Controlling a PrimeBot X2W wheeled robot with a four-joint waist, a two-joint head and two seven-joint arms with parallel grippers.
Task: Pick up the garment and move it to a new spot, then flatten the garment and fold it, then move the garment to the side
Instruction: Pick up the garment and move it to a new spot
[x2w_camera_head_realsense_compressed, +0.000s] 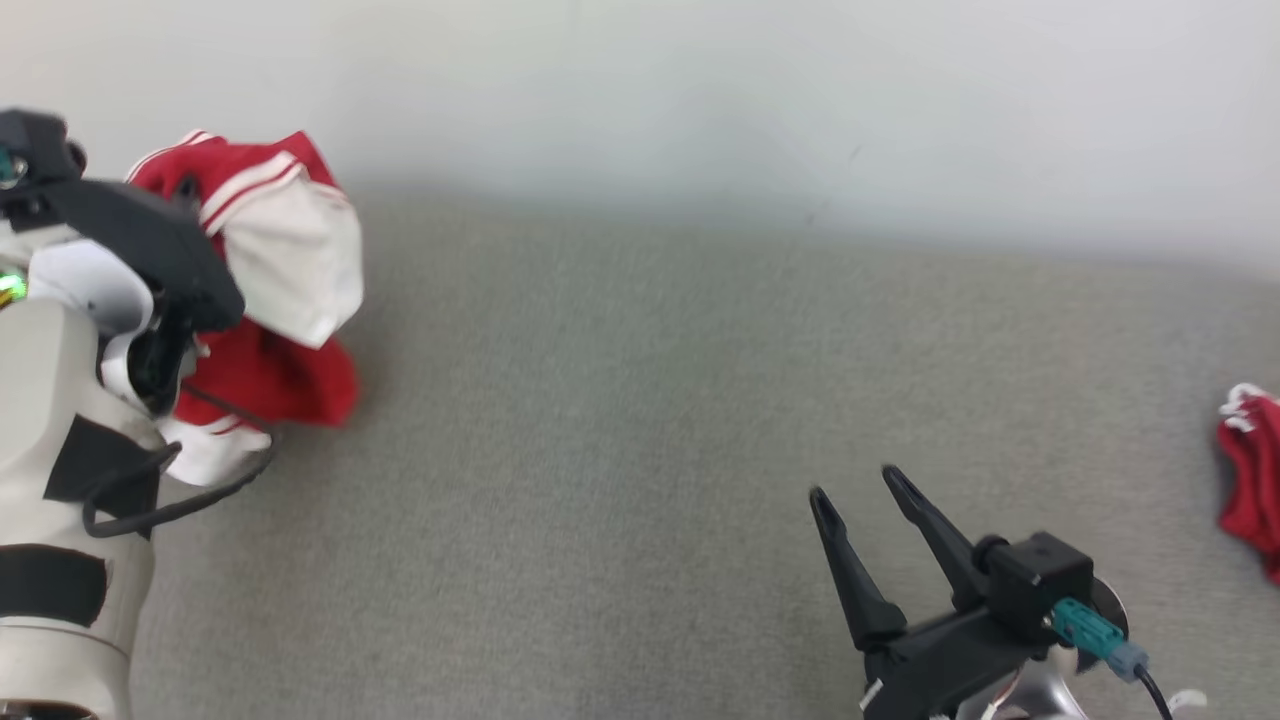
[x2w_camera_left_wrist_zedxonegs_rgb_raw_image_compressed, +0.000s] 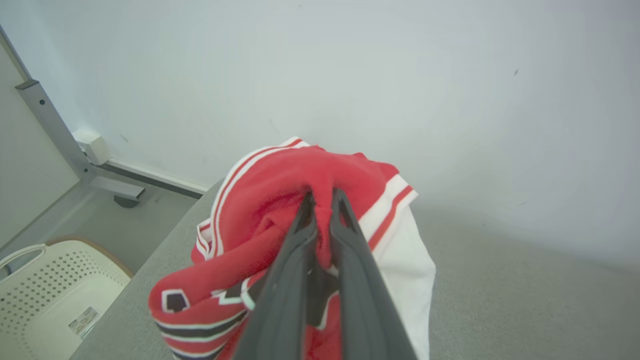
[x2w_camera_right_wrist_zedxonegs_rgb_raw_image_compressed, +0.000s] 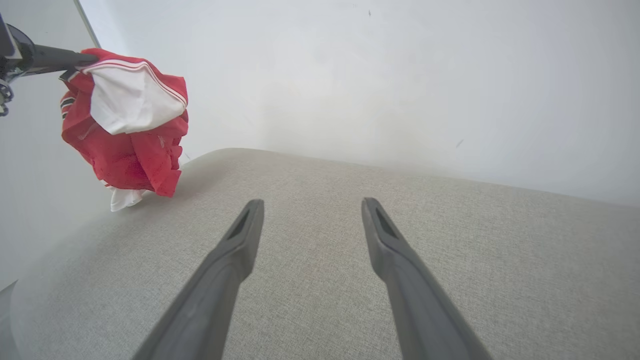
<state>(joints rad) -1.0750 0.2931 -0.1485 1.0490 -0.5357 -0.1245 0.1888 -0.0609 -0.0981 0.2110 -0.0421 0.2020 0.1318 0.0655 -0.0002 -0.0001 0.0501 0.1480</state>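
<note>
Left gripper (x2w_camera_left_wrist_zedxonegs_rgb_raw_image_compressed: 320, 192): the two long dark fingers were pressed together on a fold of the red-and-white jersey-knit garment with striped trim (x2w_camera_left_wrist_zedxonegs_rgb_raw_image_compressed: 260, 200). The pinch sat near the top of the bunch. The rest hung below in a crumpled wad, a white panel facing outward.

Right gripper (x2w_camera_head_realsense_compressed: 855, 485): fingers spread wide, nothing between them. It hovered low over the bare surface, well apart from the garment.

Garment position: lifted at the far left end of the surface, close to the wall. In the right wrist view its lowest white flap (x2w_camera_right_wrist_zedxonegs_rgb_raw_image_compressed: 125, 197) was at or just above the surface; whether it touched could not be told.

Risks, as judged:
- The grip took only a narrow fold. A quick swing could pull the knit out from between the fingers.
- The bunch hung near the surface's left edge. A slip there could send it off the side toward the white perforated plastic basket (x2w_camera_left_wrist_zedxonegs_rgb_raw_image_compressed: 50, 285) below.
- The loose black cable (x2w_camera_head_realsense_compressed: 180, 510) at the left wrist lay just beside the cloth and could snag it.
- Set down as a wad, it would need both grippers to spread.

Surroundings: grey woven fabric-covered surface (x2w_camera_head_realsense_compressed: 600, 450) against a plain white wall (x2w_camera_head_realsense_compressed: 700, 90). A second small red-and-white cloth (x2w_camera_head_realsense_compressed: 1250, 470) lay at the right edge. A grey metal frame post (x2w_camera_left_wrist_zedxonegs_rgb_raw_image_compressed: 50, 120) stood beyond the left end.
</note>
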